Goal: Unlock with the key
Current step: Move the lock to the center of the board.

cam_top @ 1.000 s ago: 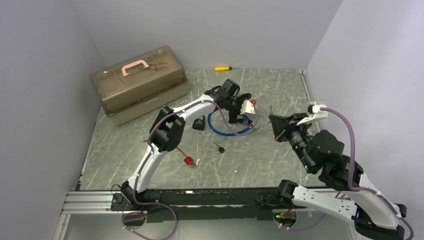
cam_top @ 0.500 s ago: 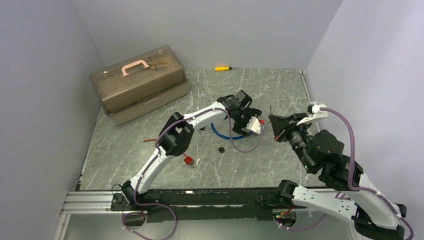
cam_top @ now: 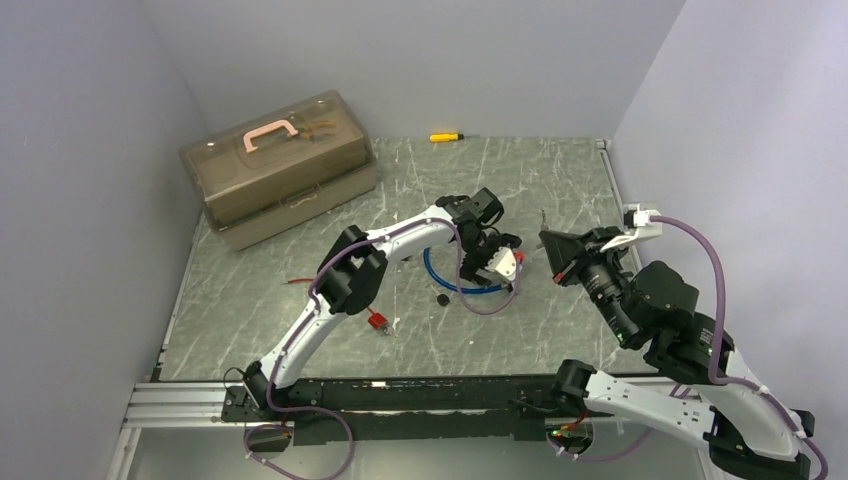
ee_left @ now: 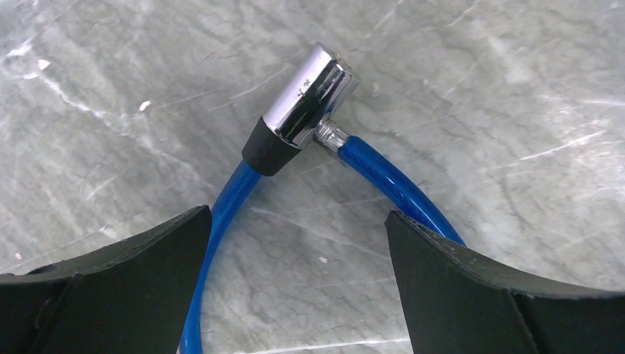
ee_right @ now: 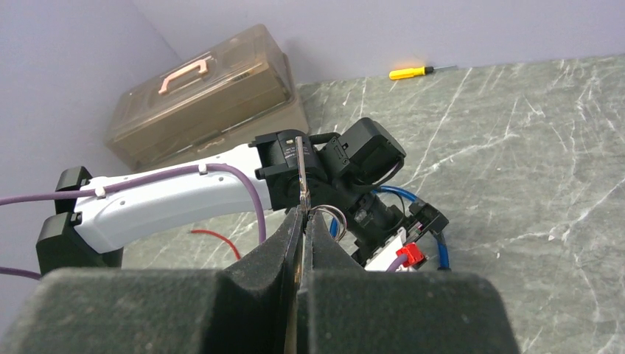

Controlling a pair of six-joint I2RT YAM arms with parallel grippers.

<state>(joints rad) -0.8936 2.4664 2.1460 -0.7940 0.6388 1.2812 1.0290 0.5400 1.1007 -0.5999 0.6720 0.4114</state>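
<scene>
Inspector: Left gripper [ee_left: 298, 221] has moved back toward its base since a second ago and is now over the chrome barrel [ee_left: 309, 92] of the blue cable lock [ee_left: 383, 177]. Markings?
Clerk: One stamp (illegible). Jaws wide, empty. Right gripper [ee_right: 302, 221] pinches the thin metal key [ee_right: 301, 173], aloft.

We see a polished chrome lock barrel [ee_left: 309, 92], a glossy blue plastic-coated cable [ee_left: 390, 181], and a matt marbled tabletop [ee_left: 516, 88].

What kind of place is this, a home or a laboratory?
Likely a robot test cell in a laboratory: two arms mounted at the table edge, plain walls enclosing it, and props, a toolbox and a blue cable lock.
</scene>
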